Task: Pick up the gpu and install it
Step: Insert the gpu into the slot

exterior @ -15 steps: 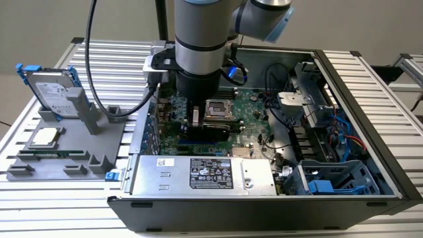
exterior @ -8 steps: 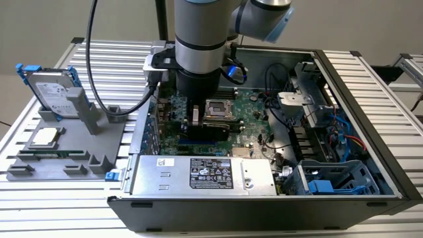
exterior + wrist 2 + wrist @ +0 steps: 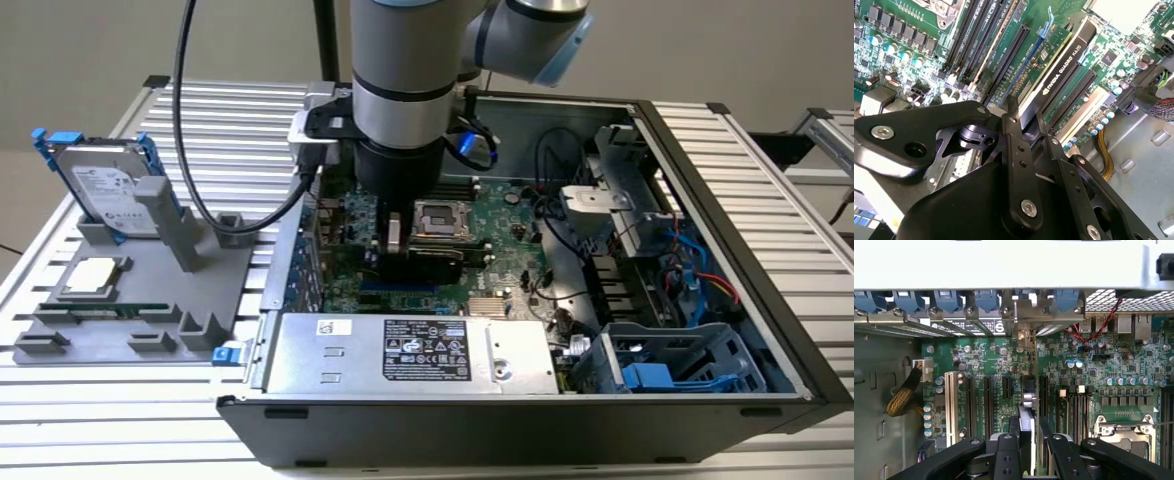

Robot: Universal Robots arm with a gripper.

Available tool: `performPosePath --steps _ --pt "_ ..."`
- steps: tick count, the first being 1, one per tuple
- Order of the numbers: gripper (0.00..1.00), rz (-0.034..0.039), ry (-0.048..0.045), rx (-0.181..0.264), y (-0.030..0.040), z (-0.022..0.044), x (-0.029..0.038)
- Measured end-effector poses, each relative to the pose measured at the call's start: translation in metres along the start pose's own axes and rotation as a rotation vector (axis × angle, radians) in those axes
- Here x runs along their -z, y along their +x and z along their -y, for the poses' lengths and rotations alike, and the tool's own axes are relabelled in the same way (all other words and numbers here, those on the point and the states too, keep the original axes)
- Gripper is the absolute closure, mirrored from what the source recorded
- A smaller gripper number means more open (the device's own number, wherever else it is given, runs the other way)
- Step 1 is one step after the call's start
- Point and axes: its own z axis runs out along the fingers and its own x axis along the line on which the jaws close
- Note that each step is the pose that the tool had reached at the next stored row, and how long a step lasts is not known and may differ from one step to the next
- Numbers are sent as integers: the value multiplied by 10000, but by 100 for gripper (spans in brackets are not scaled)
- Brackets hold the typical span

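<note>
Arm reaches down into the open computer case (image 3: 694, 130); gripper (image 3: 400, 262) sits low over the green motherboard (image 3: 514, 215), just beside the CPU socket (image 3: 441, 218). The gpu (image 3: 1066, 60) stands on edge in a motherboard slot, black cover showing in the second wrist view. In the first wrist view its thin top edge (image 3: 1027, 395) runs straight from between the fingertips toward the rear bracket row (image 3: 954, 302). The 2 fingers (image 3: 1016, 165) stand close on either side of the card's near end, clamped on it as far as both wrist views show. On the exterior view's left, a grey fixture (image 3: 127, 300) carries a hard drive (image 3: 100, 190).
</note>
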Motion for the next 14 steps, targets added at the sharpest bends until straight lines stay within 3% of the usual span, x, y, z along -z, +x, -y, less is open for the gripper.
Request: performPosePath --steps 14 --pt "100 -3 -2 0 4 -2 -26"
